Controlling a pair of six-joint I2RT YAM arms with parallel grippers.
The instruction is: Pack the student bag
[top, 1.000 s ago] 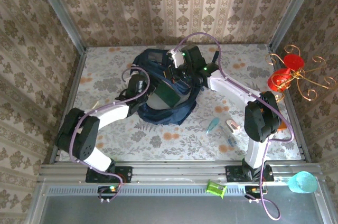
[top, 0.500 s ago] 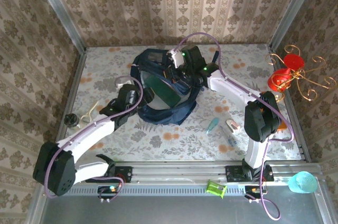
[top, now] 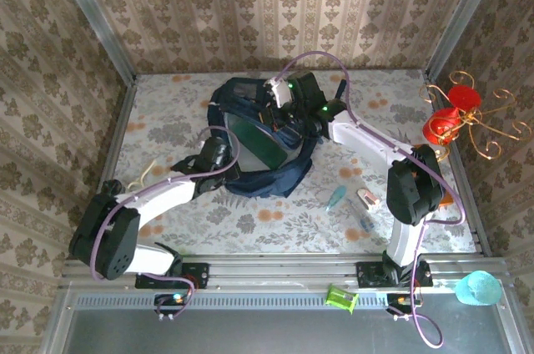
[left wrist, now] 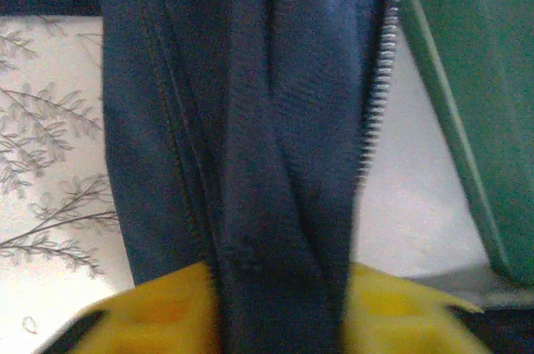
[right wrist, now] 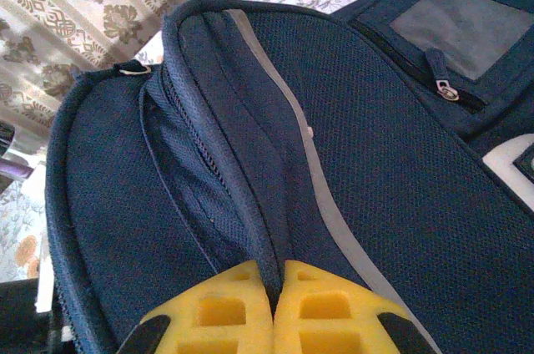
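From where I stand, the bag point(top: 265, 180) lies on the floral desk point(top: 167, 120), at 12 o'clock from the two arm bases and toward the back wall. Its mouth gapes upward, and a dark green slab point(top: 257, 139) shows inside. The left tool point(left wrist: 279, 304) sits at the bag's 8 o'clock edge. Its yellow pads point(left wrist: 167, 312) are drawn in on either side of a navy fold, so it is pinching the fabric beside a line of zip teeth point(left wrist: 375, 112). The right tool point(right wrist: 274, 295) is at about 1 o'clock on the bag. Its yellow pads point(right wrist: 221, 308) are pressed together on a ridge of navy mesh next to a grey stripe point(right wrist: 317, 195). A zipped pocket point(right wrist: 450, 37) lies beyond that, toward 2 o'clock in the wrist view. Out at 4 o'clock from the bag, well apart from it, a teal tube point(top: 336, 197) and a small white piece point(top: 367, 199) lie loose on the desk. At 3 o'clock, a red ornament point(top: 446, 120) with gold wire curls stands at the desk's edge.
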